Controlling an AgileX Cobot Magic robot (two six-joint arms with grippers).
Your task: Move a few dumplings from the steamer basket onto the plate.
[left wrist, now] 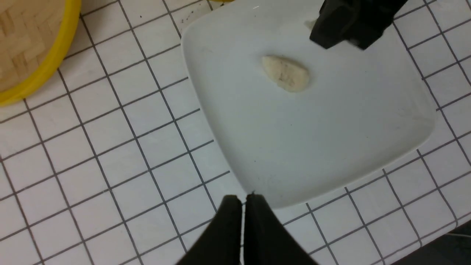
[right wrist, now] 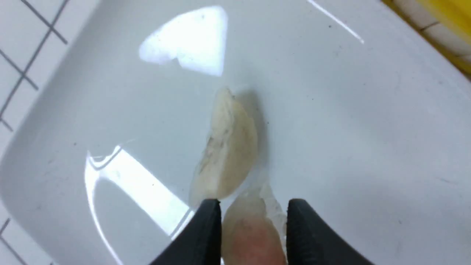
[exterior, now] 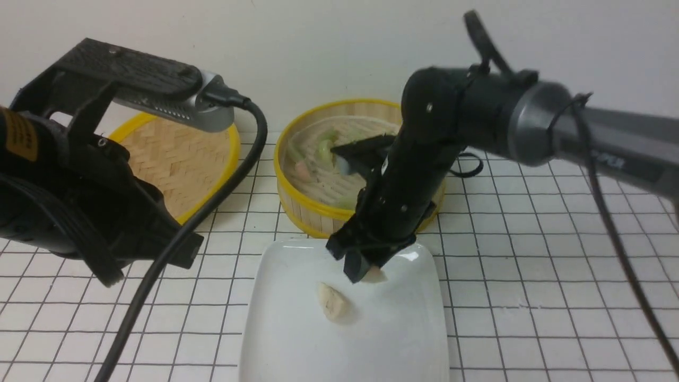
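Note:
The white plate (exterior: 398, 329) lies in front of the steamer basket (exterior: 299, 204). One pale cream dumpling (exterior: 332, 302) lies on the plate; it also shows in the left wrist view (left wrist: 286, 73) and the right wrist view (right wrist: 228, 147). My right gripper (exterior: 366, 273) is low over the plate's far part, shut on a pink-orange dumpling (right wrist: 252, 228) just behind the cream one. Green (exterior: 323, 151) and pink (exterior: 303, 168) dumplings lie in the basket, partly hidden by my right arm. My left gripper (left wrist: 243, 198) is shut and empty, above the tiled table by the plate's edge (left wrist: 312, 140).
The flat woven yellow-rimmed lid (exterior: 175, 154) lies at the back left, behind my left arm; it also shows in the left wrist view (left wrist: 22, 44). A black cable (exterior: 212, 212) runs from the left wrist across the tiles. The basket's yellow rim (right wrist: 441, 14) is close behind the plate.

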